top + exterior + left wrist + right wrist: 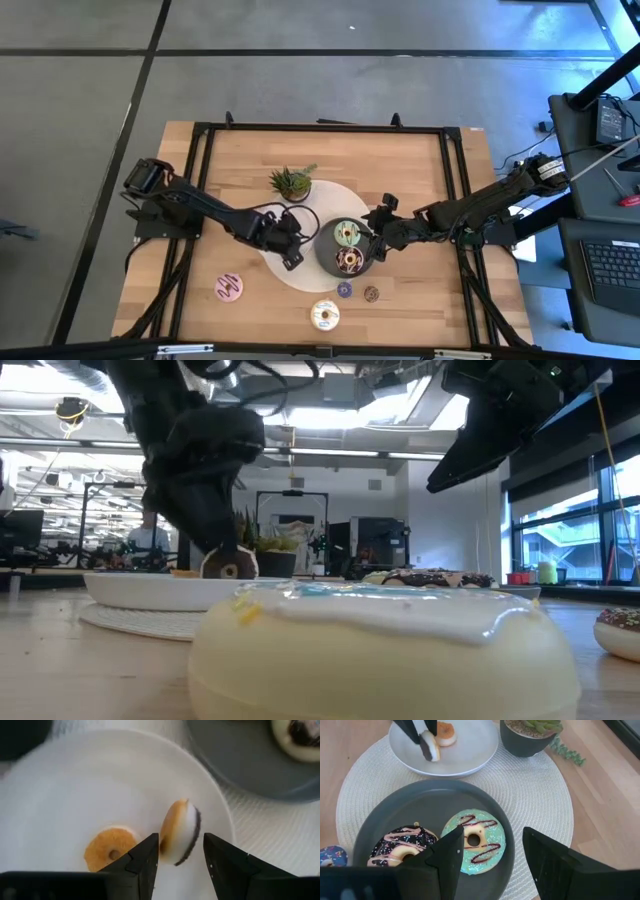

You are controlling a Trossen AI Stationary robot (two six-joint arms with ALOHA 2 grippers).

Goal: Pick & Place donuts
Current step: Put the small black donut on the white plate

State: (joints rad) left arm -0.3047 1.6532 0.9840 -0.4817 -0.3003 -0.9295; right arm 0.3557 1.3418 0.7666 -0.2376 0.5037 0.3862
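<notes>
My left gripper [181, 851] hangs over the small white plate [75, 795] and is shut on a chocolate-iced mini donut [180, 836]. An orange mini donut [110, 849] lies flat on that plate beside it. My right gripper [492, 860] is open and hovers over the dark grey plate [420, 810], touching nothing. A green-iced donut [475, 842] and a chocolate-sprinkled donut [402, 847] lie flat on the grey plate. On the bare table sit a pink donut [229, 288], a white donut [324, 316], a purple mini [344, 290] and a brown mini [371, 294]. My left gripper pinches the chocolate-iced mini donut between its two fingers [147, 854], one on the plain side [167, 832] and one on the iced side. The fingers come from above, pointing down. The donut [429, 745] stands on edge, tilted, below them; whether its lower rim touches the white plate I cannot tell.
A potted plant [292, 183] stands on the far part of the round woven mat [535, 795] that carries both plates. The two grippers are close together over the mat. Open wood lies toward the table's left and right edges. The white donut [385, 650] fills the low view's foreground.
</notes>
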